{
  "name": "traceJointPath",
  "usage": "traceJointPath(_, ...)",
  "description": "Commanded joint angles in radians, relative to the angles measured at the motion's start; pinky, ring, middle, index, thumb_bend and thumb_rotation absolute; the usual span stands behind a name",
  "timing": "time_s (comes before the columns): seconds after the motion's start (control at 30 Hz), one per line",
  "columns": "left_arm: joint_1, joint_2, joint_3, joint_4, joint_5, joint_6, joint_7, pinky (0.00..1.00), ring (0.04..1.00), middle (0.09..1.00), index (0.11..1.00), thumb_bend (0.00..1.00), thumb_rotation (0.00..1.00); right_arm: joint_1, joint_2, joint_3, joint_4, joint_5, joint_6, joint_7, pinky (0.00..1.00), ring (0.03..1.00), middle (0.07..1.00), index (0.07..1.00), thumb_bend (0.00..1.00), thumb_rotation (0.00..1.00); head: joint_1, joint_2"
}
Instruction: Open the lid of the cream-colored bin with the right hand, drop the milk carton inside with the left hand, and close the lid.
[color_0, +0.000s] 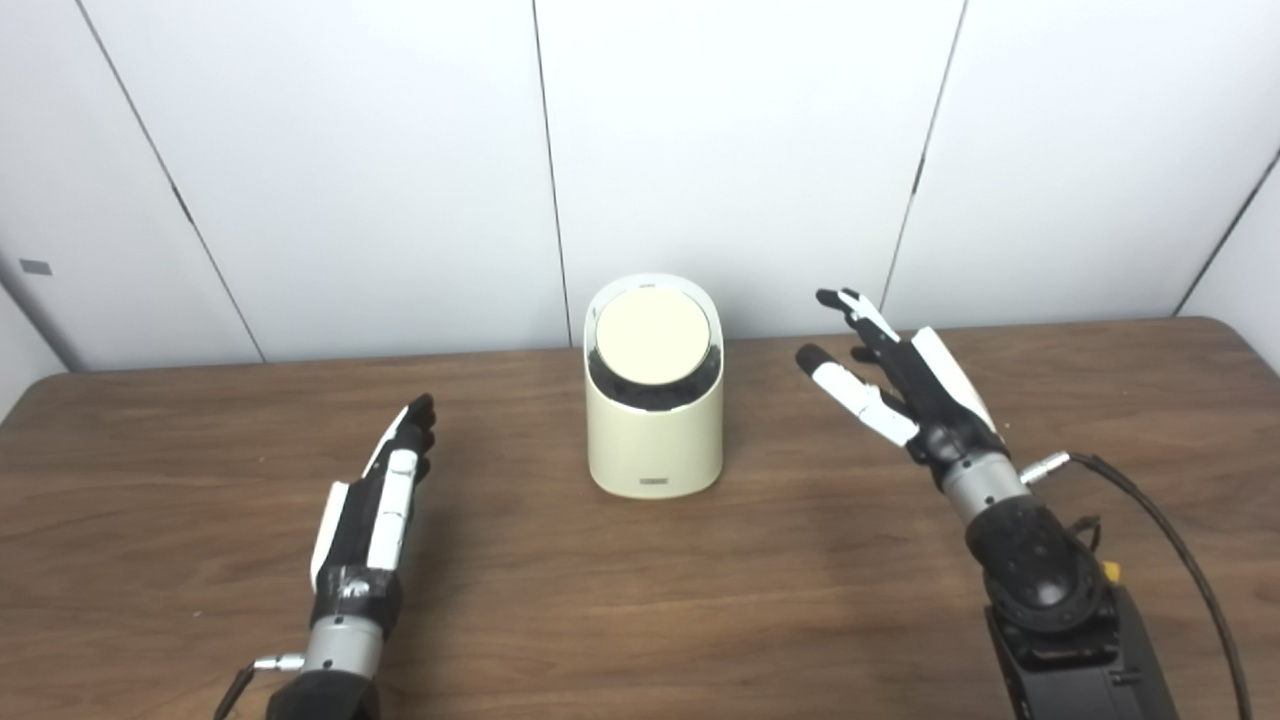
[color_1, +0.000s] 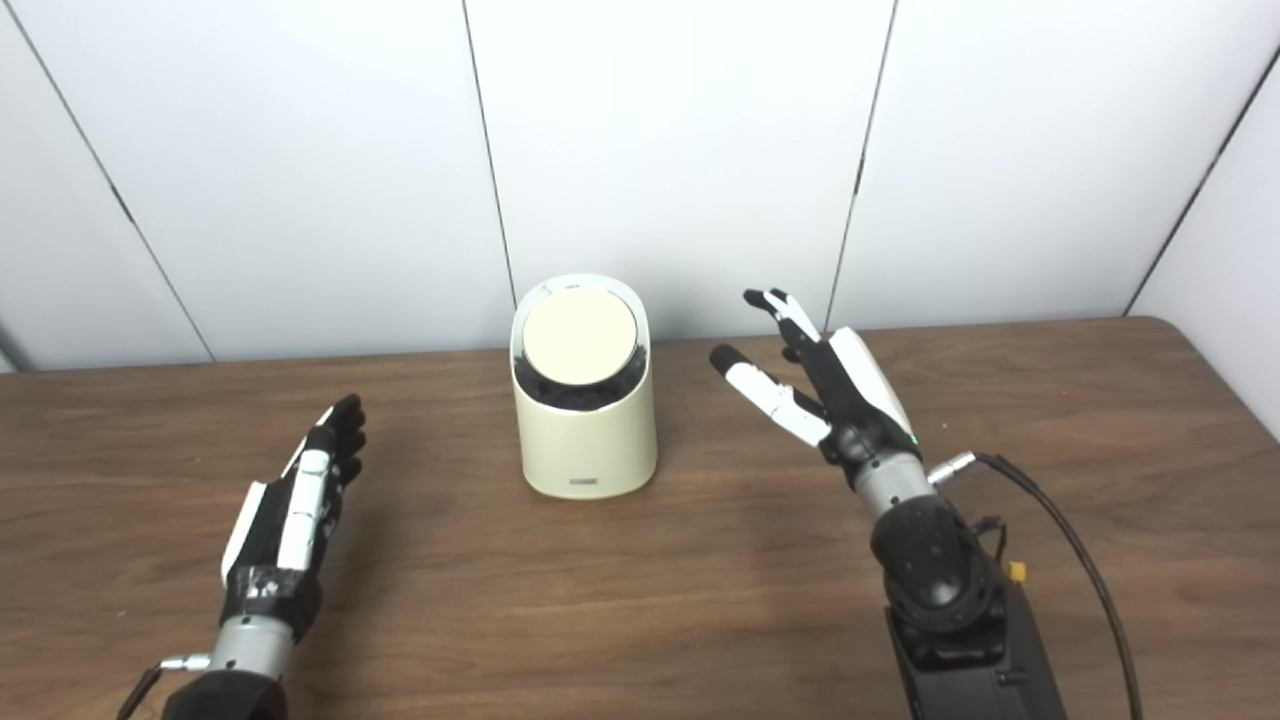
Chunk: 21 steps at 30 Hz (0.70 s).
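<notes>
Left robot hand (color_0: 375, 500) and right robot hand (color_0: 905, 375) both spread empty beside the lidded bin (color_0: 655, 400)

one bin (color_0: 654, 420), one lid (color_0: 652, 336), two robot hands

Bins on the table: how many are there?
1. A cream bin stands mid-table near the wall, lid shut, between the left hand and right hand. No other is in view.

Bright, even light; soft shadows, slightly soft focus.
</notes>
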Motion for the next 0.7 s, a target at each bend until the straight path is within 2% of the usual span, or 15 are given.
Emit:
traceJointPath(0.0, 0.003, 0.016, 0.006, -0.049, -0.022, -0.049, -0.02, 1.0, 0.996, 0.995, 0.998, 0.54, 0.99, 0.0, 0.025, -0.034, -0.043, 0.096, -0.034, -0.027, 0.84, 0.932, 0.976, 0.938, 0.57, 0.93, -0.005, 0.001)
traceJointPath(0.17, 0.065, 0.018, 0.021, -0.097, -0.031, -0.065, -0.021, 1.0, 1.0, 1.0, 1.0, 0.52, 0.98, 0.081, 0.062, -0.069, -0.078, 0.243, -0.021, -0.034, 0.92, 0.982, 0.987, 0.95, 0.63, 0.94, -0.002, 0.003)
traceJointPath(0.3, 0.129, 0.01, 0.025, -0.132, -0.028, -0.07, -0.019, 1.0, 0.988, 0.995, 0.992, 0.55, 0.97, 0.153, 0.057, -0.054, -0.128, 0.262, -0.028, -0.043, 0.93, 0.979, 0.985, 0.935, 0.58, 0.96, 0.001, 0.005)
traceJointPath(0.37, 0.165, 0.01, 0.024, -0.153, -0.026, -0.077, -0.022, 1.0, 0.992, 0.999, 0.996, 0.55, 0.99, 0.198, 0.055, -0.051, -0.152, 0.272, -0.039, -0.048, 0.93, 0.97, 0.978, 0.932, 0.59, 0.93, 0.001, 0.01)
traceJointPath(0.5, 0.211, 0.017, 0.025, -0.16, -0.028, -0.127, -0.032, 1.0, 0.993, 0.999, 0.998, 0.51, 0.99, 0.262, 0.048, -0.046, -0.168, 0.29, -0.075, -0.058, 0.93, 0.966, 0.97, 0.927, 0.6, 0.91, 0.001, 0.013)
traceJointPath(0.57, 0.228, 0.024, 0.029, -0.151, -0.031, -0.156, -0.038, 1.0, 0.994, 0.997, 0.998, 0.49, 0.99, 0.295, 0.047, -0.042, -0.178, 0.292, -0.086, -0.063, 0.93, 0.963, 0.972, 0.927, 0.59, 0.93, 0.001, 0.013)
traceJointPath(0.67, 0.251, 0.024, 0.032, -0.147, -0.026, -0.176, -0.037, 0.99, 0.983, 0.988, 0.992, 0.48, 0.97, 0.334, 0.056, -0.039, -0.208, 0.32, -0.055, -0.065, 0.96, 0.98, 0.979, 0.933, 0.59, 0.93, 0.005, 0.014)
